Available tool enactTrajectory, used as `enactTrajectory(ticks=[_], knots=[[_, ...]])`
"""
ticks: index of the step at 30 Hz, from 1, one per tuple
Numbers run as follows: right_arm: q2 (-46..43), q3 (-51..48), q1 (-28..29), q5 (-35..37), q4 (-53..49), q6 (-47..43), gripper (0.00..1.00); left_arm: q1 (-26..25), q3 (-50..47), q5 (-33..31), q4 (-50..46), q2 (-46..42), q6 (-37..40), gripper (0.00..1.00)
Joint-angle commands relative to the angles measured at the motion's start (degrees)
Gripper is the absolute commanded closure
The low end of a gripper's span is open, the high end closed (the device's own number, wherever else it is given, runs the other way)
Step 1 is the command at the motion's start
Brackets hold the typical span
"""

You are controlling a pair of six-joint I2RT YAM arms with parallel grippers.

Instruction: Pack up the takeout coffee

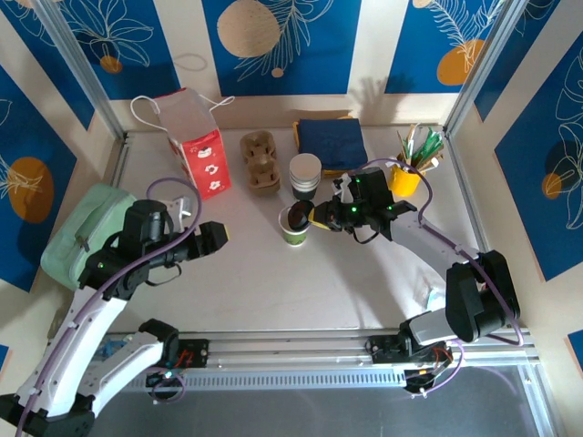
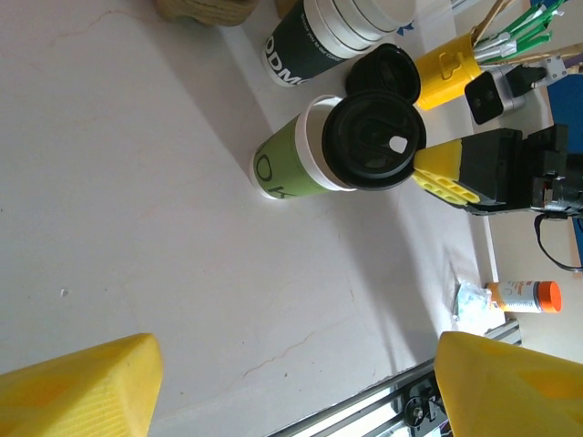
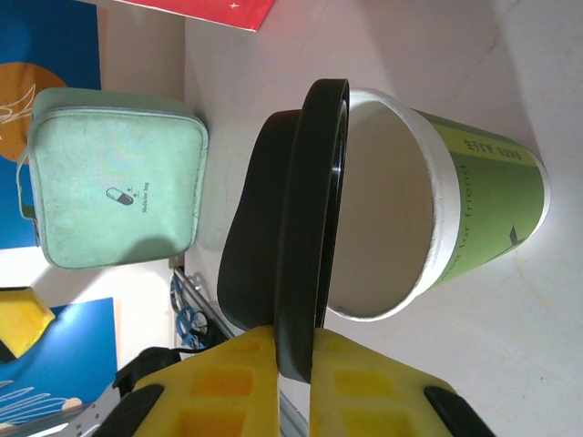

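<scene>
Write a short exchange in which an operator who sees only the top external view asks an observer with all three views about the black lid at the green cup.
Operator: Is the lid seated on the cup?
Observer: No. In the right wrist view the black lid is tilted up from the rim of the green cup. The mouth is open on the gripper's side, and the right gripper pinches the lid's edge.
Operator: Is there a spare lid on the table?
Observer: Yes. The left wrist view shows a second black lid lying between the stack of cups and the yellow cup.
</scene>
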Motion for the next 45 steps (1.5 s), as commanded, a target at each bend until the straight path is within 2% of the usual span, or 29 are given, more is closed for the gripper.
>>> enactTrajectory(ticks=[1,3,8,25,36,42,45], knots=[[0.7,-0.6,0.4,0.3,-0.1,0.5,0.84,0.5,-0.4,1.5,1.3,-0.9,-0.6,0.22],[0.8,-0.6,0.4,0.6,-0.4,0.5,0.82,0.5,-1.0,2.1,2.2,-1.1,-1.0,0.23],[0.9,-0.6,0.4,0.9,-0.5,0.4,0.71,0.4,-2.2,3.0,3.3,-1.2,-1.7,0.24],[3.1,0.2,0.5,3.0,-2.9,-0.8,0.69,0.5,-2.6,2.2,2.9,-1.4,-1.6,0.25],[3.7,1.4,1.4,3.4,-4.2,-2.2,0.63,0.4,-2.5,2.5,3.5,0.0,-1.3,0.25],[3.0,2.6,2.2,6.7,-7.2,-3.5,0.62,0.4,-2.4,2.6,3.6,0.1,-1.1,0.25],[2.3,3.8,2.9,9.7,-9.9,-4.7,0.59,0.4,-2.2,2.6,3.6,0.3,-0.9,0.24]])
